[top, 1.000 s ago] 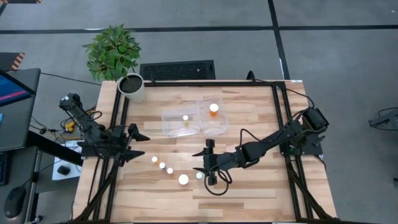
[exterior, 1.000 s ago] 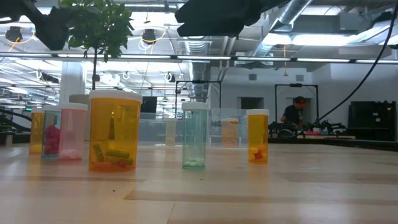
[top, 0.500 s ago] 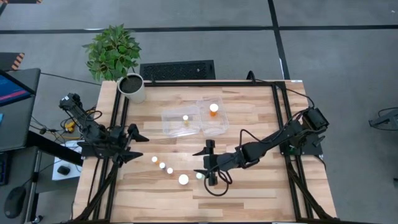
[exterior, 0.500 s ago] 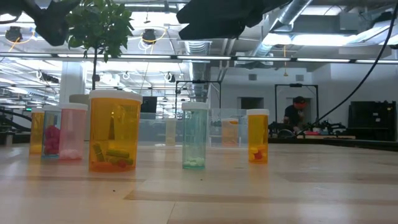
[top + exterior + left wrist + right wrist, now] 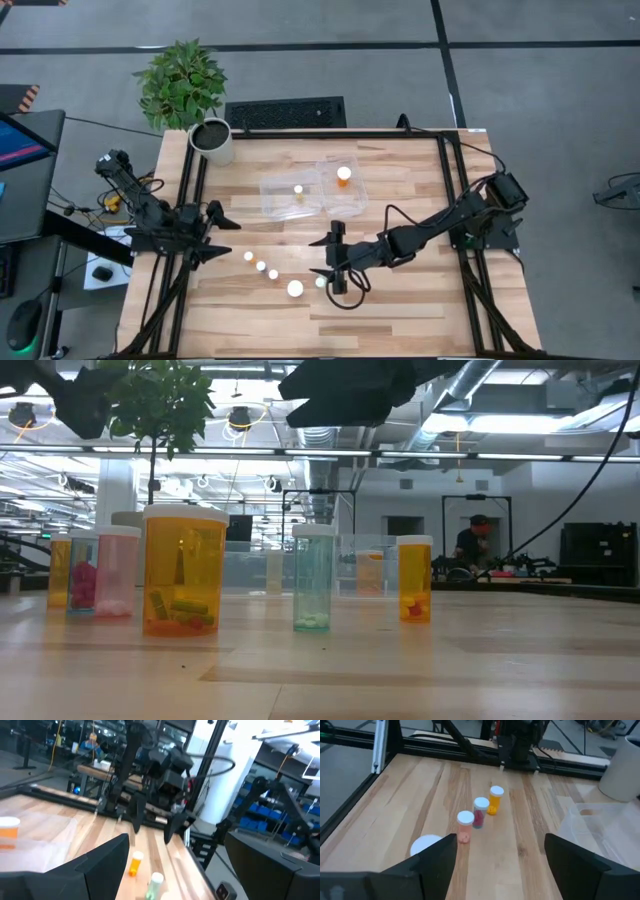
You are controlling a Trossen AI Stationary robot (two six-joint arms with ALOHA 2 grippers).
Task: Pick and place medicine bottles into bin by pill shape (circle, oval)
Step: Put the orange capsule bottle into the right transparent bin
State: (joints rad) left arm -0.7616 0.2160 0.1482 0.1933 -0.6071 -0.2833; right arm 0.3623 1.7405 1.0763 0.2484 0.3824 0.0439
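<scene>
1. The clear two-compartment bin [image 5: 310,190] already holds a few medicine bottles: one in the plant-side cell [image 5: 297,189], an orange one in the other [image 5: 344,174].
2. Six bottles remain in a curved row [image 5: 272,273] on the near side of the bin, the large one [image 5: 295,288] among them.
3. The right gripper [image 5: 330,258], jaws wide and empty, hovers near the row's end bottle [image 5: 321,282].
4. The left gripper [image 5: 222,235] waits beside the row, also wide.

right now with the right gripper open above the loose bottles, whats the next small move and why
Probably lower the right gripper, its jaws open and empty, onto the teal bottle beside it. That bottle stands alone on the table, not yet in the bin.
</scene>
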